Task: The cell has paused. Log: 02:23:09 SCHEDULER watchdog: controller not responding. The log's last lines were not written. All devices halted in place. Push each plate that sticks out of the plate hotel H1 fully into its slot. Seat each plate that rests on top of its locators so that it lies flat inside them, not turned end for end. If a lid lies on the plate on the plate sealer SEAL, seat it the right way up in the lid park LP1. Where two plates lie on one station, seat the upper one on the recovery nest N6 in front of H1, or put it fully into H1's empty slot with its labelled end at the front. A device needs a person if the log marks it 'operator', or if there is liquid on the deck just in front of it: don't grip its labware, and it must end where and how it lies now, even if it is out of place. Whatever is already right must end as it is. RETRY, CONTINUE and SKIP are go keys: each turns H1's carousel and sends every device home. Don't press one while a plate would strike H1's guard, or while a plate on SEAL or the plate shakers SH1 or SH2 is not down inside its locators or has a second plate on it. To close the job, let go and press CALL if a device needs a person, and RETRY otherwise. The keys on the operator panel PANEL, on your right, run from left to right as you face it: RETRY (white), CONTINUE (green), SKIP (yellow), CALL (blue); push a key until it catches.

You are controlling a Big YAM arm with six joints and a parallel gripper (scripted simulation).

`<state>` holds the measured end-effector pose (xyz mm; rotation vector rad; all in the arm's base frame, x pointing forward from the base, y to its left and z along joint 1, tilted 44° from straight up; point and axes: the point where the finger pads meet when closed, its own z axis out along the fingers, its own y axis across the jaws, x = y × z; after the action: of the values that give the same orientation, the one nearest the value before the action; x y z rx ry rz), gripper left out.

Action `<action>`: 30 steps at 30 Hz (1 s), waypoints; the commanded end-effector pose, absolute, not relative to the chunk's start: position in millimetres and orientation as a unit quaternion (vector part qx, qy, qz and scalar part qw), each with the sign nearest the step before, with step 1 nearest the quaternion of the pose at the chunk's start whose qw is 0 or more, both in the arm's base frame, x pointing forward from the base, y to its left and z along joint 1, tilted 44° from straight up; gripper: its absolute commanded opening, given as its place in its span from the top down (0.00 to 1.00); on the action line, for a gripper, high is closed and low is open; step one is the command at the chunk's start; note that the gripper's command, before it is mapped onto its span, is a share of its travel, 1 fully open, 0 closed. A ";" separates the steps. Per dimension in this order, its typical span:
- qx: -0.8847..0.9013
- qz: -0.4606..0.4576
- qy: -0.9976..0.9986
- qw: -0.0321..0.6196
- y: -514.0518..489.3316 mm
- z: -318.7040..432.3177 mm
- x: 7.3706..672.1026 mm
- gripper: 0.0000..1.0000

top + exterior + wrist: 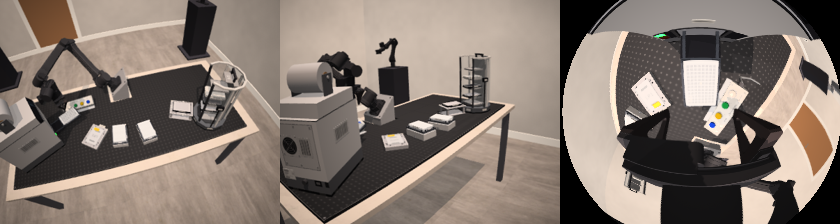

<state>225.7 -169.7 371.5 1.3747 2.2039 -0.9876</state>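
My gripper (56,100) is open and empty. It hangs over the left back of the deck, between the operator panel (79,105) and the plate sealer (24,137). In the wrist view my two fingers frame the panel (721,111); its green, yellow and blue keys show, and the white key shows beyond the green one. A white plate (699,81) (68,115) lies on the sealer's stage just beyond. The lid park (95,136) holds a flat white piece with a yellow label. Two shakers each carry a white plate (120,135) (146,132); the right one sits slightly turned.
The recovery nest (181,109) holds a flat white piece in front of the plate hotel (219,97), a glass-walled carousel with plates in several slots. My arm's wedge mount (121,87) stands at the back edge. I see no liquid on the deck.
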 end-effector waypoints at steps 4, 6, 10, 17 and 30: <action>0.499 -0.349 0.771 0.186 -168.3 390.4 229.6 0.00; 0.499 -0.349 0.771 0.186 -168.3 390.4 229.6 0.00; 0.499 -0.349 0.771 0.186 -168.3 390.4 229.6 0.00; 0.499 -0.349 0.771 0.186 -168.3 390.4 229.6 0.00; 0.534 -0.330 0.751 0.207 -170.9 396.2 213.1 0.00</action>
<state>225.3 -168.6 370.6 1.3924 2.1971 -0.9704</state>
